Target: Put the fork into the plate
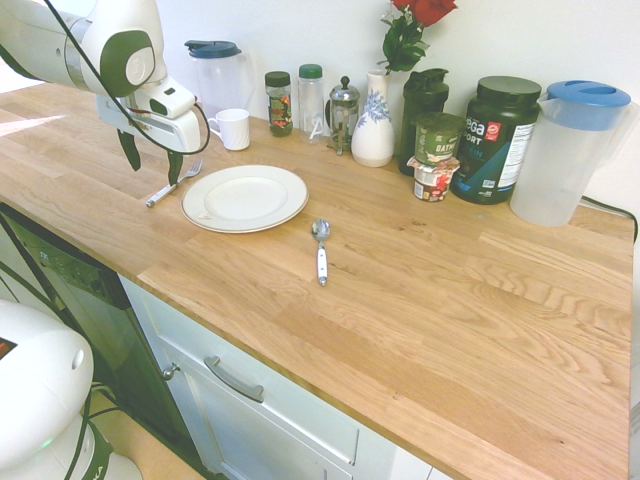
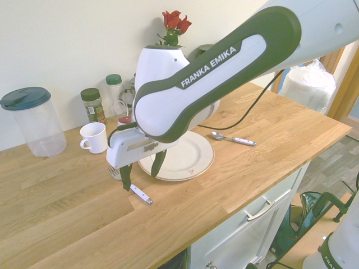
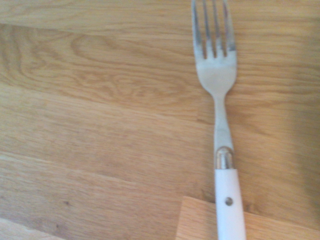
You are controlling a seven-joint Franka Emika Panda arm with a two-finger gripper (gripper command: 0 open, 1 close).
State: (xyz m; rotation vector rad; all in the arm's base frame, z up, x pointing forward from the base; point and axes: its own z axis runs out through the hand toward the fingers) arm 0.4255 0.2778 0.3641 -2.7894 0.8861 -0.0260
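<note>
Wrist view: fork [image 3: 218,75] tines cut off at the tips; second exterior: partly hidden.

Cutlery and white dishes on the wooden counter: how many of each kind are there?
White-handled metal fork: 1
White-handled metal spoon: 1
Round white plate: 1
White mug: 1
Total: 4

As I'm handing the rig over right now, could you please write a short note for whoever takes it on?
Gripper: open, empty, hovering above the fork.
Fork: lying on the worktop beside the plate, off its rim.
Plate: flat on the worktop, nothing on it.
Spoon: on the plate's other side; not needed.
Done: fork not yet picked up.
Left: grasp the fork, put it into the plate, release.
</note>
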